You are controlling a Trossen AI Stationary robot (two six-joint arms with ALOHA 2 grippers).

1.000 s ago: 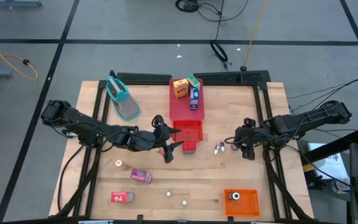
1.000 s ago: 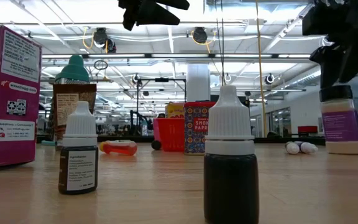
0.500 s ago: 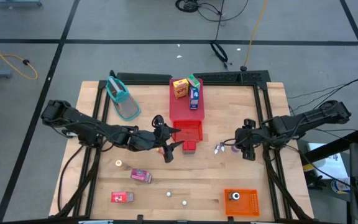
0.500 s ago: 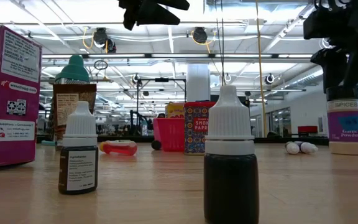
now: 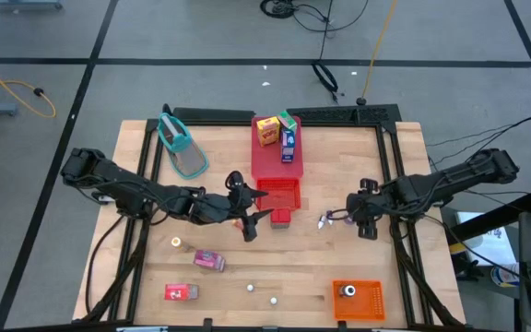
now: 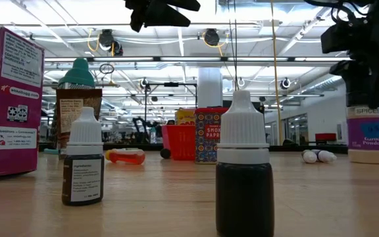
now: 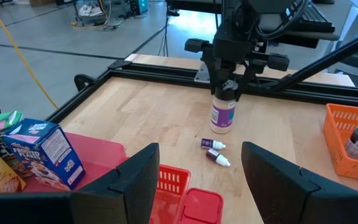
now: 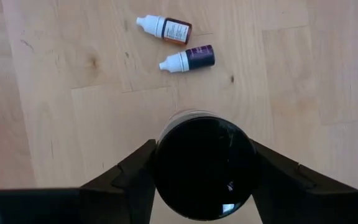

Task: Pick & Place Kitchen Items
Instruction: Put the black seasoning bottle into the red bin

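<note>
Right wrist view looks straight down on the black cap of a spice jar [image 8: 205,165], with the right gripper [image 8: 204,177] set around it, one dark finger against each side of the cap. Its jaws appear clamped on that cap, though whether the squeeze is firm cannot be judged. From the left wrist camera, the jar [image 7: 223,114] stands upright on the wooden table [image 7: 160,112], white with a purple label, with the right gripper directly above it, and two little dropper bottles [image 7: 215,151] lie on their sides just beside it. So the step in hand looks like a pick: the jar is gripped at the top but does not yet seem lifted. The next move probably calls for a straight lift, keeping the jar upright and clear of the droppers, then a carry to wherever it belongs; the task sentence names no destination, so the orange bin [image 5: 357,299] at the near right is only a guess. The left gripper [image 5: 250,219] hangs over the table's middle near a small red basket [image 5: 278,195], jaws apart and holding nothing. In the low view the jar [image 6: 367,134] is inside the frame near the right edge, and the contact between its base and the table is plain to see. The tiny round pieces [image 5: 250,288] near the front edge are too small to identify.
</note>
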